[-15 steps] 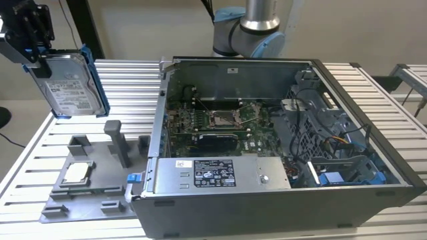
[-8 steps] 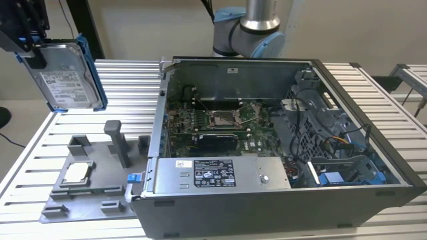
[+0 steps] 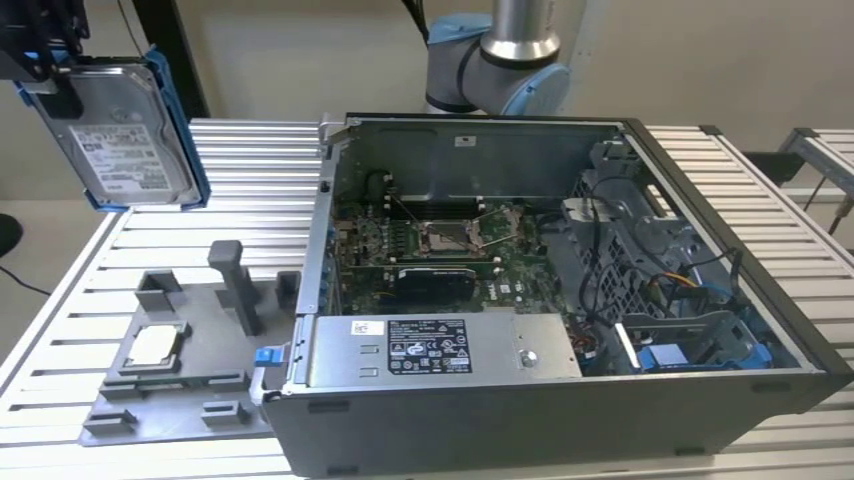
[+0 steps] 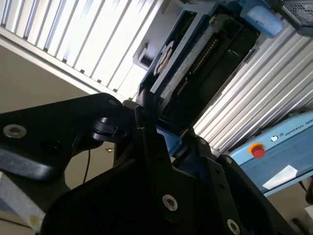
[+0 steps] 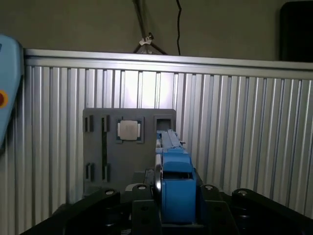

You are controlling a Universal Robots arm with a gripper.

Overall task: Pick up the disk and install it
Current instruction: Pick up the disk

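First wrist view, nearest: gripper [image 5: 174, 192] clamped on the blue-framed short end of the disk [image 5: 172, 152], probably so most of the drive body stays free of the fingers. The long axis runs straight out from the jaws, seen edge-on. Beyond it are the grey fixture tray [image 5: 127, 159] with the square chip [image 5: 129, 130], on the slatted table [image 5: 244, 147]. Exterior view: the disk hangs near-upright, long axis roughly vertical, label facing the camera. It is high at the exterior view's left, above the table and well apart from the open computer case [image 3: 534, 420]. Picked up, not installed.
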